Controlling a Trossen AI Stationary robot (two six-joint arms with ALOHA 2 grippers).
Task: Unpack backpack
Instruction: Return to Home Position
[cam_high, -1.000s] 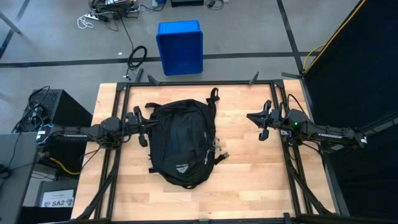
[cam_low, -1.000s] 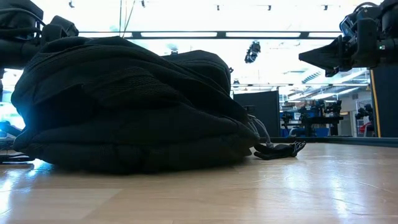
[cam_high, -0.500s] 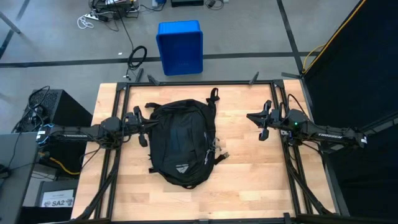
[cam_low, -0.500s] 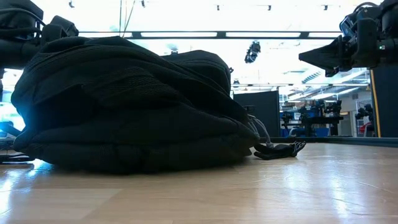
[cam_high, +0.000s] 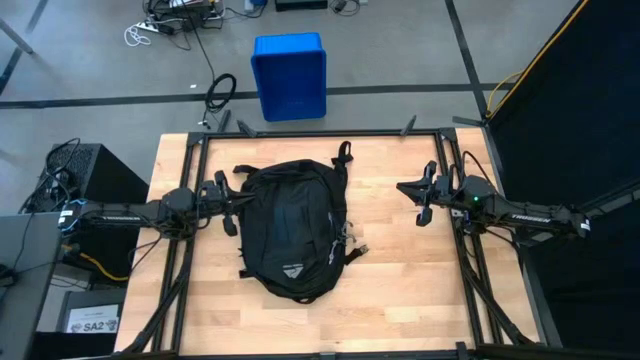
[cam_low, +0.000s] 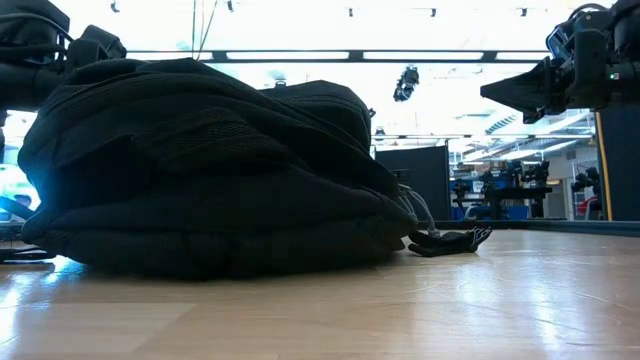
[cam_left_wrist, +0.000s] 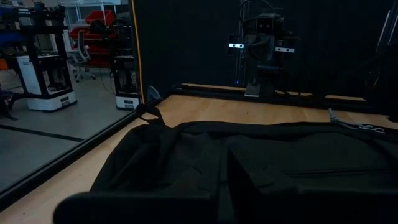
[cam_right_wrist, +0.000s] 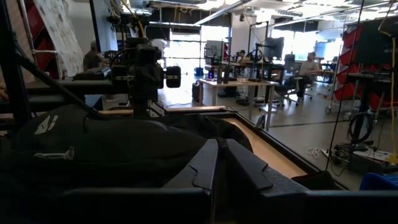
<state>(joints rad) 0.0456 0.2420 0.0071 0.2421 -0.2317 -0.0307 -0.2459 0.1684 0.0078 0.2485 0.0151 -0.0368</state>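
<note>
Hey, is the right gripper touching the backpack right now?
Apart. The high view shows a stretch of bare wooden table between the right gripper and the backpack.

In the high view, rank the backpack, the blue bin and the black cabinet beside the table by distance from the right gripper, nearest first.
From the right gripper:
1. backpack, on the table, left of centre.
2. blue bin, beyond the table's far edge.
3. black cabinet, off the table's left side.
</note>
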